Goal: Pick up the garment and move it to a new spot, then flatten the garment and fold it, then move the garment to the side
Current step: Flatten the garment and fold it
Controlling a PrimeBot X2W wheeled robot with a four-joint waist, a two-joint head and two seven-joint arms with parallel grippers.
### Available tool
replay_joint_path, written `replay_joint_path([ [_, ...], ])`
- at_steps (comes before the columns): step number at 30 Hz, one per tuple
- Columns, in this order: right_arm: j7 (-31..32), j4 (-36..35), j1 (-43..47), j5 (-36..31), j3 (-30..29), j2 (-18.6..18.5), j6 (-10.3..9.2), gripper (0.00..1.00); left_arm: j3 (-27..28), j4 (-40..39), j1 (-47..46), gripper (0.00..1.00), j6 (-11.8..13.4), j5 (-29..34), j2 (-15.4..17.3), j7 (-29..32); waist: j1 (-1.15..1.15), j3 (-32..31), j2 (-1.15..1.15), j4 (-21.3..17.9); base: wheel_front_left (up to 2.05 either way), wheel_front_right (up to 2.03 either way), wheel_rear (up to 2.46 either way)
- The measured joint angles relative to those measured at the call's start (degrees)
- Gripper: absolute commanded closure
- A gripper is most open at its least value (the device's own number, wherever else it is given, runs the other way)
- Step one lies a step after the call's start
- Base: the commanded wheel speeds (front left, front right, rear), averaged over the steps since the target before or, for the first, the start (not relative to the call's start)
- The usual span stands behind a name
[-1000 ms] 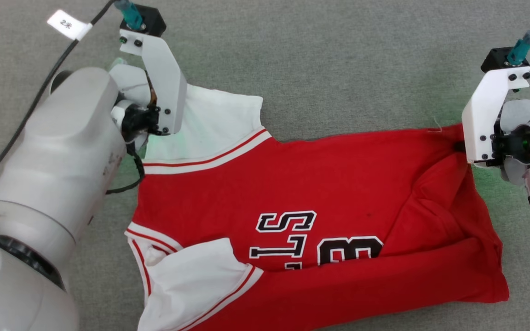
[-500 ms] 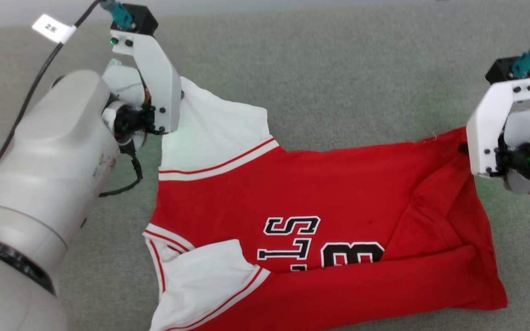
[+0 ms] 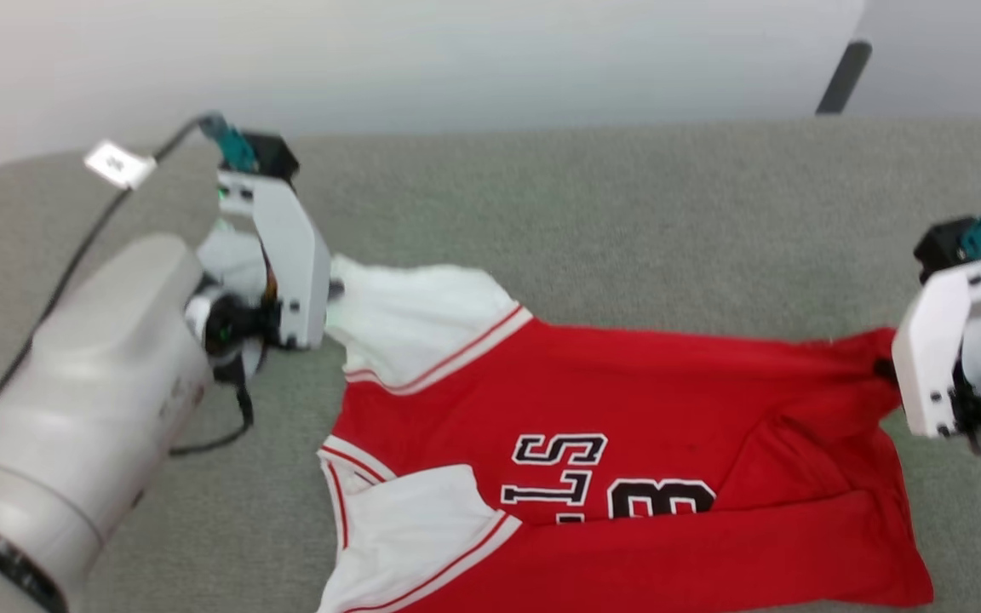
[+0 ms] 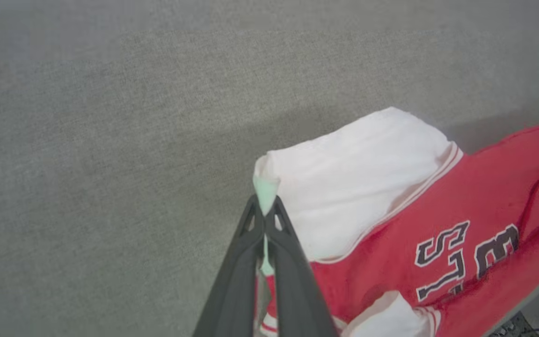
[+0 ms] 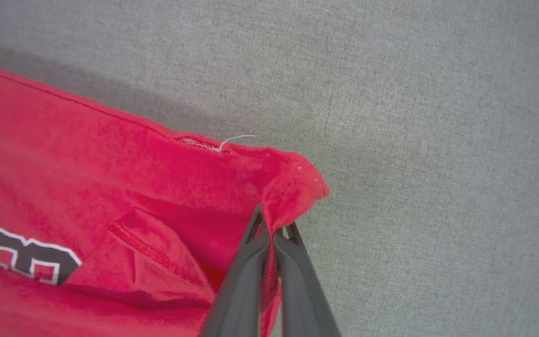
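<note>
left gripper [image 4: 265,206] is pinched shut on the white sleeve [image 4: 344,187], right gripper [image 5: 272,224] clamped on the red hem corner [image 5: 297,187], so i hold the garment [image 3: 627,409] by its far edge, near side lying on the grey surface [image 3: 627,187]. i judge this the folding; next, bring the far edge over toward the near side, lay it down and open both grippers. a second ago the right fingers weren't fully closed; the head camera has tilted up.

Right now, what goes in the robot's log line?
left gripper: shut on garment sleeve | right gripper: shut on garment hem corner
</note>
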Motion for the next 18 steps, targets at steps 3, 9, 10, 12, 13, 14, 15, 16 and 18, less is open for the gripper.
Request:
replay_joint_path([
  [3,-0.26,-3.08,3.35,1.56,0.44,-2.22,0.0,1.0,-0.45,-2.92,2.63,1.0,0.35,-0.46,1.4,0.74,0.0,-1.95,0.0,0.69,0.0,0.0,0.0],
  [9,0.58,-8.95,10.12,3.77,0.07,-5.12,0.0,1.0,-1.09,-12.47,9.53,1.0,4.16,-1.79,5.28,2.36,0.0,-5.11,0.0,2.06,0.0,0.0,0.0],
  [10,0.66,-9.87,11.2,3.77,-0.16,-5.56,0.0,1.0,-1.18,-14.47,10.83,1.0,5.31,-2.14,6.22,2.43,0.0,-5.52,0.0,2.25,0.0,0.0,0.0],
  [12,1.41,-11.63,13.3,3.96,-0.59,-5.99,0.0,1.0,-1.25,-18.86,13.28,1.0,7.71,-2.7,8.12,2.89,0.0,-6.27,0.0,2.56,0.0,0.0,0.0],
  [13,1.6,-12.39,14.47,3.98,-0.96,-6.03,0.0,1.0,-1.3,-21.0,14.58,1.0,9.06,-3.02,9.06,2.98,0.0,-6.6,0.0,2.68,0.0,0.0,0.0],
  [14,1.87,-13.13,15.51,4.0,-1.29,-6.09,0.0,1.0,-1.33,-23.47,15.88,1.0,10.32,-3.41,10.02,3.37,0.0,-6.89,0.0,2.79,0.0,0.0,0.0],
  [15,2.31,-13.57,16.52,4.0,-1.79,-6.12,0.0,1.0,-1.35,-25.68,17.22,1.0,11.62,-4.05,10.9,3.39,0.0,-7.14,0.0,2.87,0.0,0.0,0.0],
  [16,2.8,-14.26,17.56,3.98,-2.08,-6.23,0.0,1.0,-1.41,-28.09,18.65,1.0,12.99,-4.57,11.82,3.8,0.0,-7.37,0.0,2.93,0.0,0.0,0.0],
  [18,3.09,-15.35,19.62,3.72,-3.12,-6.28,0.0,1.0,-1.58,-32.42,21.31,1.0,15.37,-5.3,13.45,3.96,0.0,-7.66,0.0,2.98,0.0,0.0,0.0],
])
